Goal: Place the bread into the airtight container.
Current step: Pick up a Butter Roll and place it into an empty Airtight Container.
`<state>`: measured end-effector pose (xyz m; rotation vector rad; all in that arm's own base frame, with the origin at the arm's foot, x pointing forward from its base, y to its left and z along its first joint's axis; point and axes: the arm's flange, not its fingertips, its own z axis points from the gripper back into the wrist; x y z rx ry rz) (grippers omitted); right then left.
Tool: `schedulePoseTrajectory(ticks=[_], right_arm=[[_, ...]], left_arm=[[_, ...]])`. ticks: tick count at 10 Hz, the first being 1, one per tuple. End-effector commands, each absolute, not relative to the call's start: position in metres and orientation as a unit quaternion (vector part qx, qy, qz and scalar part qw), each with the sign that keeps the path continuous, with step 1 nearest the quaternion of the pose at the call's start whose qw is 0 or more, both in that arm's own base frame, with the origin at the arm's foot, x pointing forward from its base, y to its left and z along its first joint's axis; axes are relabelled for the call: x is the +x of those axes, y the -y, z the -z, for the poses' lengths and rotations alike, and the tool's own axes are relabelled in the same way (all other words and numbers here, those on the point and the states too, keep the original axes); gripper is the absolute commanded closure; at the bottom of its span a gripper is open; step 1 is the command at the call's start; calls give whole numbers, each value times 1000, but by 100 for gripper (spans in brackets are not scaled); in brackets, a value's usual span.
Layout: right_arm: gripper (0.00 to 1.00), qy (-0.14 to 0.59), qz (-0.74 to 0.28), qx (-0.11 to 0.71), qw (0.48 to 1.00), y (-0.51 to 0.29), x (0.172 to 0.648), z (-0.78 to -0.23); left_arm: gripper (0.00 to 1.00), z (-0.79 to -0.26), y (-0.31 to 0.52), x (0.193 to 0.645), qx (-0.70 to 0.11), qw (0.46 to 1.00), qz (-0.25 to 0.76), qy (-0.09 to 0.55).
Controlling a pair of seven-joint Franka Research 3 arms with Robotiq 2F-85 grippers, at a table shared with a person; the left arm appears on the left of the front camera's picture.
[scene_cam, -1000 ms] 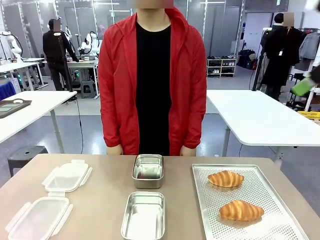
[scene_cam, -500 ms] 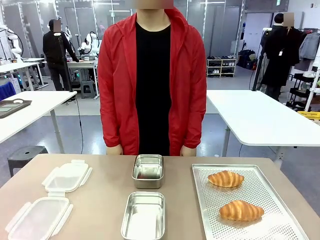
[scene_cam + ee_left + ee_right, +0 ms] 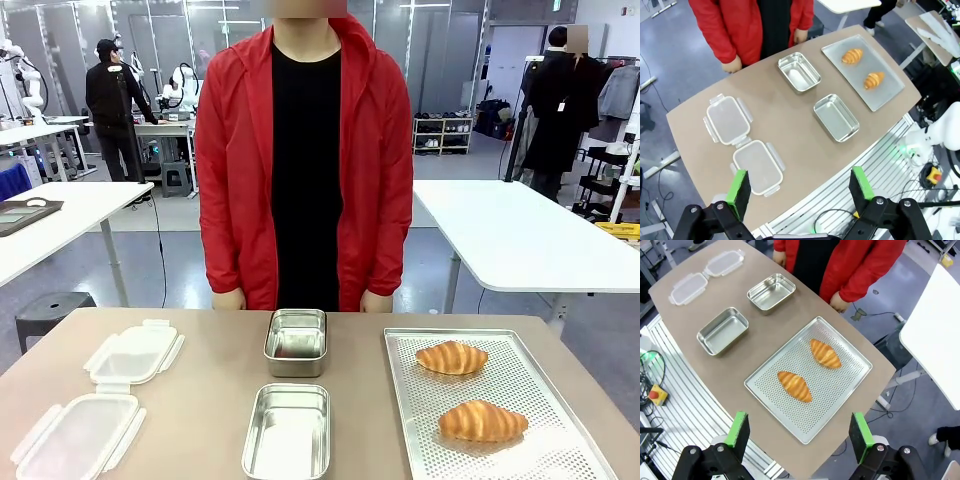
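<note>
Grey floor (image 3: pixel 140 270). White left table (image 3: pixel 70 210), white right table (image 3: pixel 520 240). Dark stool (image 3: pixel 52 305) under left table. Shelf (image 3: pixel 442 135) at back.

**Table** (image 3: pixel 210 400): brown top with rounded corners. 5 items lie directly on it.

1. **Far steel container** (image 3: pixel 296 341): rectangular, open-topped, at the middle of the table near the far edge.
2. **Near steel container** (image 3: pixel 288 431): same shape, open-topped, in line with item 1 on the robot's side, with a strip of bare table between the 2.
3. **Far lid** (image 3: pixel 134 352): translucent plastic with 4 latch flaps, lying flat on the left side.
4. **Near lid** (image 3: pixel 78 436): same type, toward the left near corner. Its flap meets the facing flap of item 3.
5. **Perforated tray** (image 3: pixel 540 375): shallow rectangular metal tray on the right side, well apart from both containers.
</note>
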<state>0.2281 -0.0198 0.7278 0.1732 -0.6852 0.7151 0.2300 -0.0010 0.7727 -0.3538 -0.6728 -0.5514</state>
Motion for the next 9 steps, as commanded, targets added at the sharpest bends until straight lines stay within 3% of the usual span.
schedulePoseTrajectory(ticks=[1, 3, 6, 9], right_arm=[[0, 309, -446, 21, 840, 2, 233, -730], [0, 304, -611, -59, 729, -23, 240, -724], [0, 251, -682, -61, 684, -68, 272, -679], [0, 187, -688, -55, 698, -108, 303, -604]], left_arm=[[0, -773, 2, 230, -175, 889, 274, 323], [0, -773, 2, 230, -175, 889, 274, 323], [0, -773, 2, 230, -175, 889, 274, 323], [0, -773, 2, 230, -175, 889, 274, 323]])
